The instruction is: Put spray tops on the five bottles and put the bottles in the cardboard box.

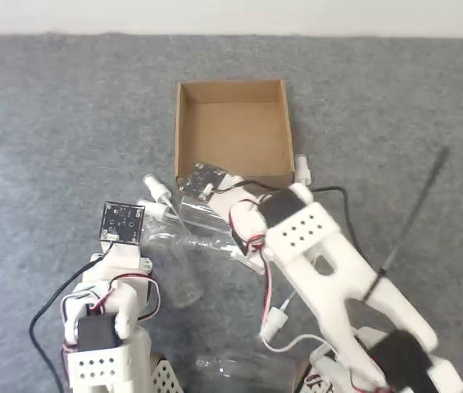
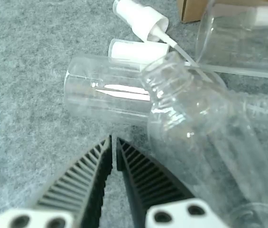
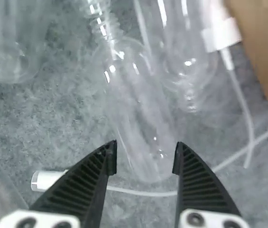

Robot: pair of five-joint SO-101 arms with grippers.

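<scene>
Several clear bottles (image 1: pixel 183 246) lie in a loose pile on the grey carpet in front of the open cardboard box (image 1: pixel 183 123). My right gripper (image 3: pixel 145 148) is open, its jaws on either side of the base of one lying bottle (image 3: pixel 138 114). Beside that one lies another bottle (image 3: pixel 190 66), and a white spray top (image 3: pixel 221 33) with a long tube. My left gripper (image 2: pixel 114 142) is shut on nothing, just short of a bottle with a bare threaded neck (image 2: pixel 171 80) and a bottle lying crosswise (image 2: pixel 100 90). A loose spray top (image 2: pixel 141 16) lies beyond them.
More spray tops lie loose: one by the box's right front corner (image 1: pixel 302 168), one left of the pile (image 1: pixel 156 187), one near the right arm's base (image 1: pixel 276 319). Another bottle (image 1: pixel 231 367) lies at the front between the arms. Carpet left and right is open.
</scene>
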